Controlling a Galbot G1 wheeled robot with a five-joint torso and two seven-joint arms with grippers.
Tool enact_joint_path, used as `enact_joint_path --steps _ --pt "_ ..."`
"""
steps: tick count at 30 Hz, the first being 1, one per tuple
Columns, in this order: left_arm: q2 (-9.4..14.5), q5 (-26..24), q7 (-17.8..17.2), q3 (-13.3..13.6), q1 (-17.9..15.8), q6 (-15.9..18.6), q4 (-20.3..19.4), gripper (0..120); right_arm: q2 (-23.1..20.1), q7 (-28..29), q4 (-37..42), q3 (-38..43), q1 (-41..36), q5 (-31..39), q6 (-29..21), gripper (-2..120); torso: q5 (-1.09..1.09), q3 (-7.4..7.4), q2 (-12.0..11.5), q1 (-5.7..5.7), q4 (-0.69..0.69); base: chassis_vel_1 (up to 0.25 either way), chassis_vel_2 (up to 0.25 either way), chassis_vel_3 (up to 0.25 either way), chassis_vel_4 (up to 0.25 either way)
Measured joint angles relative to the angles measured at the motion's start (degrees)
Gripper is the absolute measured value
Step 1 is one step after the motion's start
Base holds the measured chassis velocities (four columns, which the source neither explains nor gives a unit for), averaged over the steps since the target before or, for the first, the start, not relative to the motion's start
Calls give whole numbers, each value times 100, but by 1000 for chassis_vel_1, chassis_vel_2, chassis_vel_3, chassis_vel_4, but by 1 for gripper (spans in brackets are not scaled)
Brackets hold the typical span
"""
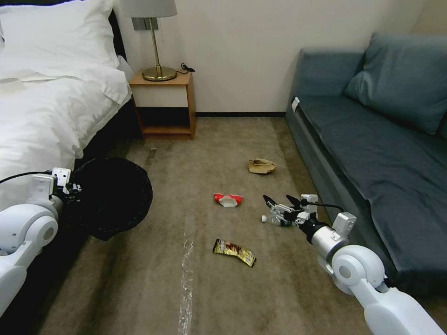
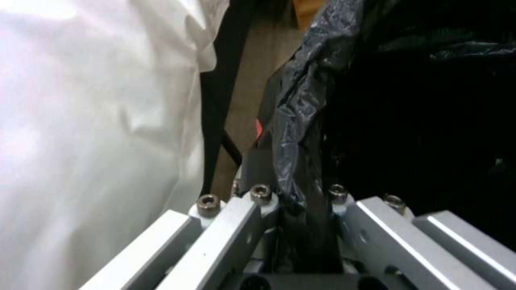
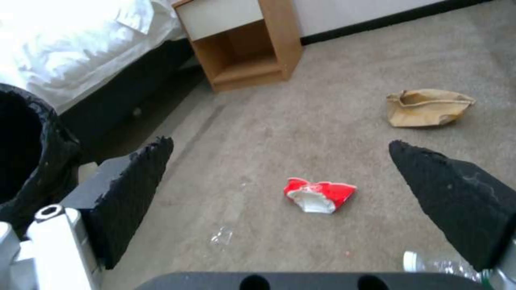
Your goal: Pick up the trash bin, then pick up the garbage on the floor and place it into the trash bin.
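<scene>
The left hand (image 1: 70,188), at mid-left of the head view, grips the bin (image 1: 109,197) by its bagged rim beside the bed (image 1: 42,107). The right hand (image 1: 279,201), fingers spread wide and holding nothing, hovers low right of centre over the bottle (image 1: 274,218). The packet (image 1: 228,199), wrapper (image 1: 234,251) and paper bag (image 1: 261,165) lie on the carpet. Collecting appears under way; next comes moving on past the bottle. No print is readable.
</scene>
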Motion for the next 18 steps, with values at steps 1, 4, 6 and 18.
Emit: enact_joint_path --steps 1,4,6,18 --pt "-2 0 0 0 0 0 0 2 -3 -1 -7 -3 -2 -6 1 100 0 0 0 0 -1 -146 121 125 -126" --pt "-2 0 0 0 1 -2 -3 2 -12 -2 -16 -35 5 -14 1 100 2 0 0 0 -1 -139 135 140 -130" --pt "-2 0 0 -1 2 -3 -3 2 -13 -2 -27 -67 31 -15 2 100 0 0 0 0 -1 -138 132 135 -123" --pt "-3 -9 26 -92 41 -37 13 2 -1 5 -69 -232 69 -113 -154 100 1 1 0 0 -1 -101 110 106 -107"
